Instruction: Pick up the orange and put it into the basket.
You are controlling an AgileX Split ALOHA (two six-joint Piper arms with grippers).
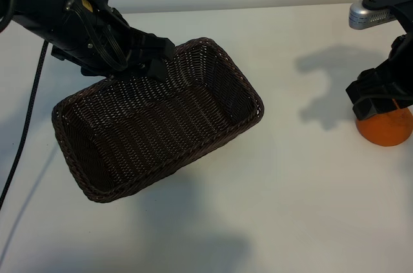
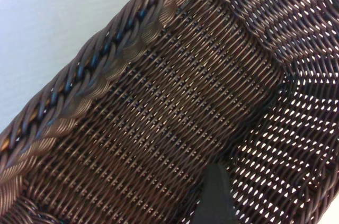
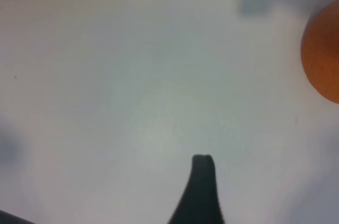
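Currently left gripper open above basket rim at 11 o'clock, basket on table; right gripper wide apart, empty, above orange at 3 o'clock; risk: off-centre descent, finger nudges orange, it rolls away; basket grip can slip

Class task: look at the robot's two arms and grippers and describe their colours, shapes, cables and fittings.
Both arms are matte black and blocky. The left gripper sits on a bulky black arm with a yellow spot and a black cable trailing down to the table. The right gripper has chunky black fingers under a silver-grey rounded housing.
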